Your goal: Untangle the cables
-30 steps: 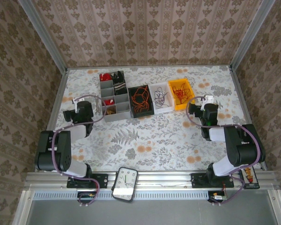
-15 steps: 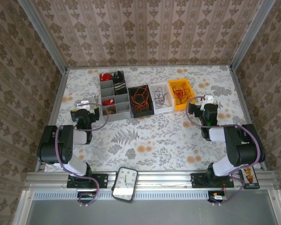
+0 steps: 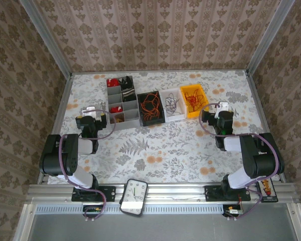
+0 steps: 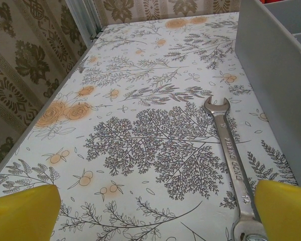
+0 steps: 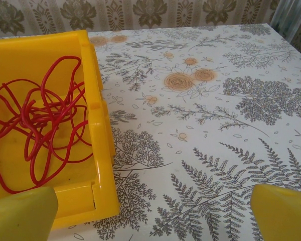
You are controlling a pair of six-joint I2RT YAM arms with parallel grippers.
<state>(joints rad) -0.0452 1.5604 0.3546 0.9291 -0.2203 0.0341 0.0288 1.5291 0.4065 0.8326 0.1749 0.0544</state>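
The cables lie in three bins at the back of the table. A red tangle (image 3: 193, 99) fills the yellow bin (image 3: 202, 104), an orange one (image 3: 150, 105) the black bin, and a thin dark one (image 3: 172, 104) the white bin. In the right wrist view the red cable (image 5: 40, 125) loops loosely inside the yellow bin (image 5: 98, 130). My right gripper (image 3: 221, 107) (image 5: 153, 216) is open just right of that bin, over bare table. My left gripper (image 3: 92, 111) (image 4: 155, 216) is open left of the grey organizer, holding nothing.
A steel wrench (image 4: 231, 155) lies on the table under my left gripper, along the grey organizer's wall (image 4: 276, 90). The organizer (image 3: 121, 103) holds red and black parts. A white device (image 3: 134, 197) sits on the front rail. The table's left edge (image 4: 50, 125) is close.
The left arm has turned slightly, and its gripper has shifted slightly toward the organizer. The right arm has not moved. Both grippers stay open.
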